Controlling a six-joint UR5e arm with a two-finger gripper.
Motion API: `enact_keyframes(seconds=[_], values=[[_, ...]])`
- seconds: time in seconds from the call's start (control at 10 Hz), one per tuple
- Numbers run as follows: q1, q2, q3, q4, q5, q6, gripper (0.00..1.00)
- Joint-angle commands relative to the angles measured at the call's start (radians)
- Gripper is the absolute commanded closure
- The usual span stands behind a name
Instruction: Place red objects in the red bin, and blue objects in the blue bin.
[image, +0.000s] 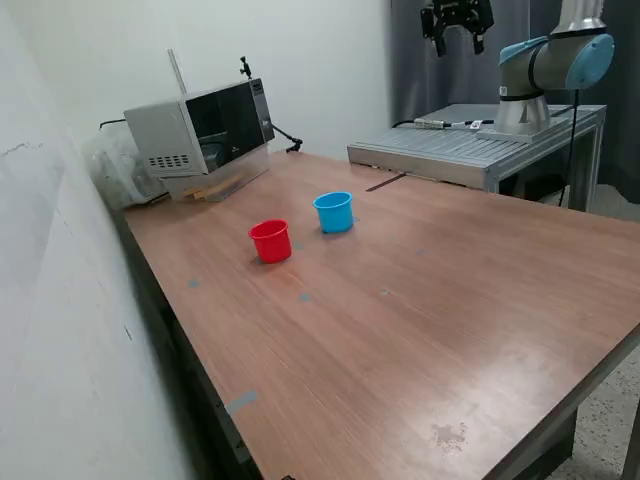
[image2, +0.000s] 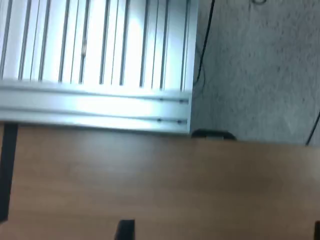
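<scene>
Two small round tapered plastic cups stand upright on the wooden bench, mouths up, toward its far-left part in the exterior view: the red cup (image: 270, 241) nearer the camera and the light blue cup (image: 334, 212) just beside it, a little farther back and to the exterior view's right, close but apart. No cubes can be seen on the bench top (image: 420, 320), and the cup interiors are partly visible from this angle. High at the back, the black two-finger gripper (image: 456, 38) hangs well clear of the bench, fingers pointing down with a gap between them, gripping nothing. Below it sits a ribbed aluminium platform (image: 450, 150) butted against the bench's far edge, carrying the arm's grey and light blue base (image: 540, 70). A silver microwave with a dark door (image: 205, 135) sits at the far-left corner. The wrist view shows neither cup, only the platform's slats (image2: 95, 50) meeting the bench edge (image2: 160, 185), speckled floor (image2: 260, 70) beyond, and dark fingertips (image2: 125, 230) at the frame border.
</scene>
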Motion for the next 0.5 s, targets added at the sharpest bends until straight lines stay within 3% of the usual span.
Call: enact_keyframes(seconds=[0.0, 0.4], values=[[0.003, -0.048, 0.001, 0.173, 0.000, -0.003, 0.00], [-0.016, -0.046, -0.001, 0.223, -0.003, -0.006, 0.00]])
